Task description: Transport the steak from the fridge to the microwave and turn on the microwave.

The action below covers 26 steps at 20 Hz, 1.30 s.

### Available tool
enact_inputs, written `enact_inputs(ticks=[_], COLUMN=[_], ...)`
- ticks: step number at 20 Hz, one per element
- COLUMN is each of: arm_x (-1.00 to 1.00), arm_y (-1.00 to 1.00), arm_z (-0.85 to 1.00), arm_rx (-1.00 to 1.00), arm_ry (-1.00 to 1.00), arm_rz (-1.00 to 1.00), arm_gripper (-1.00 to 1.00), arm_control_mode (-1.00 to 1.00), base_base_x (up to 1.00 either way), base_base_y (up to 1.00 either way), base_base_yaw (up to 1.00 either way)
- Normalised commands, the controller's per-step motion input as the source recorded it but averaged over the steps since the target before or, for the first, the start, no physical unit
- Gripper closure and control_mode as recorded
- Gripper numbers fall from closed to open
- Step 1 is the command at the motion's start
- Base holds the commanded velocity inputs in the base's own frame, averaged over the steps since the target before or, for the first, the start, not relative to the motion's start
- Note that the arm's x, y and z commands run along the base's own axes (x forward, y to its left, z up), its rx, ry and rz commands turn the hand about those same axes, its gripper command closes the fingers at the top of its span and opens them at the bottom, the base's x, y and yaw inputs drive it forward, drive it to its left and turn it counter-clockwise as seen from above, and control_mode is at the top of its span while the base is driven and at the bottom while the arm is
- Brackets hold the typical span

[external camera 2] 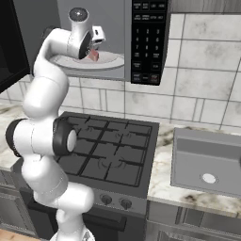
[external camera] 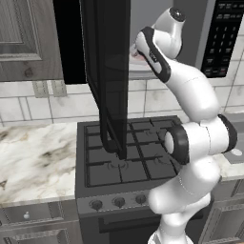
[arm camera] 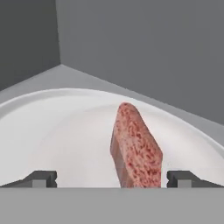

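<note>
Inside microwave [external camera 2: 141, 42], gripper [arm camera: 111, 178] wide open, steak [arm camera: 135, 148] between fingertips, prob untouched

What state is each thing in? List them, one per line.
microwave: door swung wide open
steak: on the white turntable plate, standing on edge between the fingertips, not gripped
pincer: open, inside the microwave
stove: no flame visible

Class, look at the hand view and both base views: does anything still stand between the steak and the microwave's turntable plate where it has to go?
Nothing visible does. The steak is already on the white turntable plate inside the microwave, whose door hangs open. The gripper stands open, a fingertip on each side of the steak, not clamping it.
</note>
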Motion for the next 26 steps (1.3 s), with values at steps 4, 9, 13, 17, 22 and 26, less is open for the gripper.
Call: enact_inputs(ticks=[4,9,13,17,22,26], arm_x=[-0.35,-0.51,-0.55,-0.54,-0.67,-0.73], arm_y=[-0.02,-0.06,-0.06,-0.04,-0.1,-0.06], arm_z=[0.22,0.21,0.17,0.23,0.08,0.01], arm_rx=[0.14,0.18,0.19,0.19,0.12,0.11], arm_ry=[-0.01,0.02,0.07,0.1,0.02,0.0], arm_rz=[-0.29,-0.25,-0.18,-0.13,-0.04,0.0], arm_gripper=[-1.0,-1.0,-1.0,-1.0,-1.0,-1.0], arm_control_mode=[-1.0,-1.0,-1.0,-1.0,-1.0,-1.0], base_base_x=[0.0,0.0,0.0,0.0,0.0,0.0], base_base_y=[0.0,0.0,0.0,0.0,0.0,0.0], base_base_yaw=[0.0,0.0,0.0,0.0,0.0,0.0])
